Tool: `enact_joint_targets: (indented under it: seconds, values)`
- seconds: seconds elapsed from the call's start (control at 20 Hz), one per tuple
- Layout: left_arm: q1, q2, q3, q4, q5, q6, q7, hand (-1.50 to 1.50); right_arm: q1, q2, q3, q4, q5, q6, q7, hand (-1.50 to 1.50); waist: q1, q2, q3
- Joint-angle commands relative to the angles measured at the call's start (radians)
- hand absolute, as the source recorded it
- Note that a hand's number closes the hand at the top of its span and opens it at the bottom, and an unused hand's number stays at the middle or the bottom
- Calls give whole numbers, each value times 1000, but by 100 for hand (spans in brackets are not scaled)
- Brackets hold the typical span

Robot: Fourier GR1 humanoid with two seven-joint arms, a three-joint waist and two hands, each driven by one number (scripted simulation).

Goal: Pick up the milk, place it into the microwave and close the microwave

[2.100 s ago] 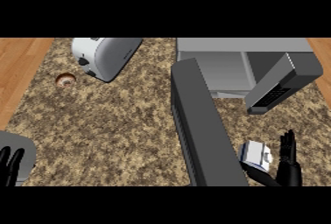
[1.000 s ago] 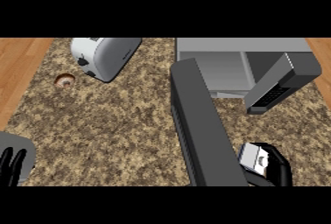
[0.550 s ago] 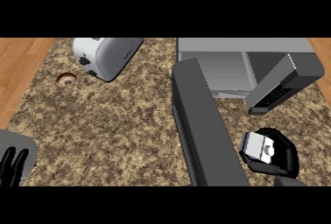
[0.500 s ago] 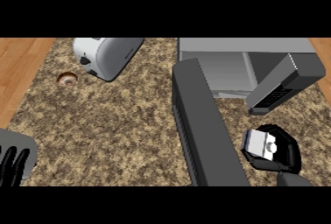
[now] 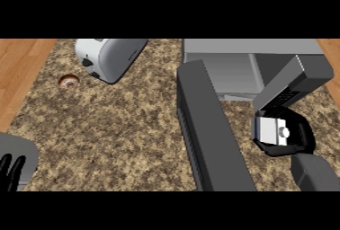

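The milk [image 5: 272,131] is a small white carton with a round cap, held off the counter at the right. My right hand [image 5: 299,134] is shut on it, black fingers wrapped round its sides, just below the microwave's control panel [image 5: 287,93]. The grey microwave [image 5: 232,72] stands at the back right with its cavity showing. Its long dark door [image 5: 209,134] swings out toward me, left of the carton. My left hand [image 5: 10,170] rests at the lower left edge, fingers up.
A silver toaster [image 5: 106,56] lies at the back left of the speckled counter [image 5: 113,130]. A small brown round object [image 5: 68,81] sits near it. Wooden floor borders the counter on the left.
My right hand closed round the milk carton, lifted it and carried it up and away from me toward the microwave's front. The left hand stayed put.
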Motion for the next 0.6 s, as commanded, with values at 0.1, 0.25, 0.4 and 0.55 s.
enact_joint_targets:
  seconds: [0.1, 0.25, 0.4, 0.55]
  values:
    - [36, -15, 6, -38, 3, -10, 13, -150, 27, 55, 69, -202, 21, -18, 59, 150, -14, -5, -1]
    - [41, -18, -5, -29, -10, -5, 11, -150, -57, 36, 46, -205, 17, -50, 147, 150, -7, -3, -1]
    - [-5, -9, 25, -58, 19, 11, 80, -150, -149, 67, 61, -131, 92, -140, 152, 150, -2, 0, 0]
    - [50, -18, 26, 64, -13, -42, -82, -150, -161, 82, 67, -162, 105, -176, 232, 150, -2, -1, -1]
